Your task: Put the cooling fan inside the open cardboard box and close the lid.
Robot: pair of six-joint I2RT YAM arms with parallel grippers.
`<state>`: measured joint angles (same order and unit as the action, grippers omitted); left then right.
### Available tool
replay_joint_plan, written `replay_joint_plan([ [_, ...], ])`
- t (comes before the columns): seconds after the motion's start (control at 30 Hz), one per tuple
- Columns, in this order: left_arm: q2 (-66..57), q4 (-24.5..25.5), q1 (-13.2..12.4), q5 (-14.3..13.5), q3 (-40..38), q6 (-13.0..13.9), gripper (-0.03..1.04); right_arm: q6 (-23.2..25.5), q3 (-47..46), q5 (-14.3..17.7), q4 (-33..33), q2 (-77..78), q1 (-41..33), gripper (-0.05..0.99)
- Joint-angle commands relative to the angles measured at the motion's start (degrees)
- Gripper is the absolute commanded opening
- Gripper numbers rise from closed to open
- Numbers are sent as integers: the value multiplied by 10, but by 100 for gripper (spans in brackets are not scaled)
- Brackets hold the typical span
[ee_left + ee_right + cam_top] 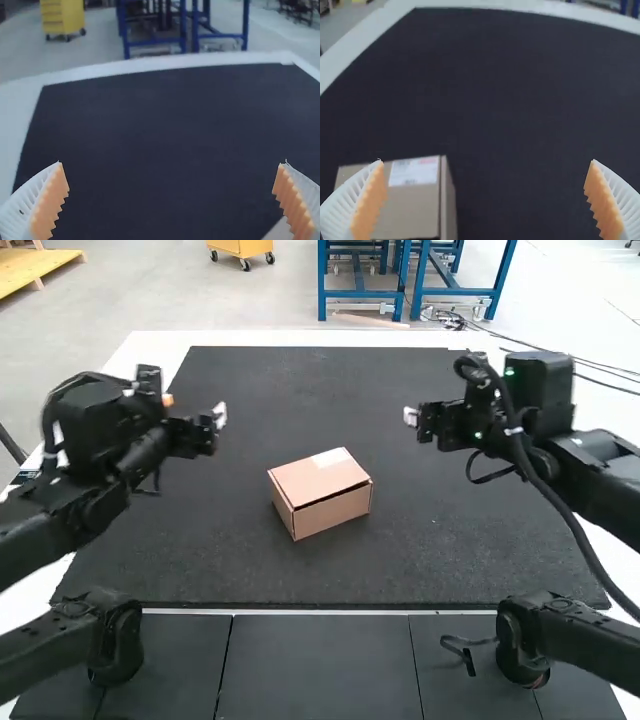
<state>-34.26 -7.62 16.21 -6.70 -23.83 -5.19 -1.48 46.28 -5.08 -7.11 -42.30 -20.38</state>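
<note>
A small brown cardboard box (320, 492) stands with its lid shut in the middle of the black mat (330, 400), a white label on top. The same box (412, 200) shows in the right wrist view below and beyond one finger. My left gripper (215, 420) hangs above the mat to the left of the box, apart from it, its white ribbed fingers (47, 202) wide open with nothing between them. To the right of the box my right gripper (412, 420) hovers at similar height, fingers (605, 202) open and empty.
The black mat covers most of the white table (150, 340). Its edges lie near the arm bases at the front. Bare mat surrounds the box on all sides.
</note>
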Motion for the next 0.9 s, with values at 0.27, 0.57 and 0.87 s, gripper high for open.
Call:
replay_joint_plan([
  [0.27, 217, -108, -49, -37, 81, 127, 95, -7, -70, 24, 54, 111, 74, 90],
  [0.57, 305, -114, -42, -21, 127, 143, 90, -12, -168, 12, 148, 134, 135, 91],
  [0.87, 343, -159, -41, 26, 162, 144, 97, -63, -269, -16, 248, 153, 172, 91],
])
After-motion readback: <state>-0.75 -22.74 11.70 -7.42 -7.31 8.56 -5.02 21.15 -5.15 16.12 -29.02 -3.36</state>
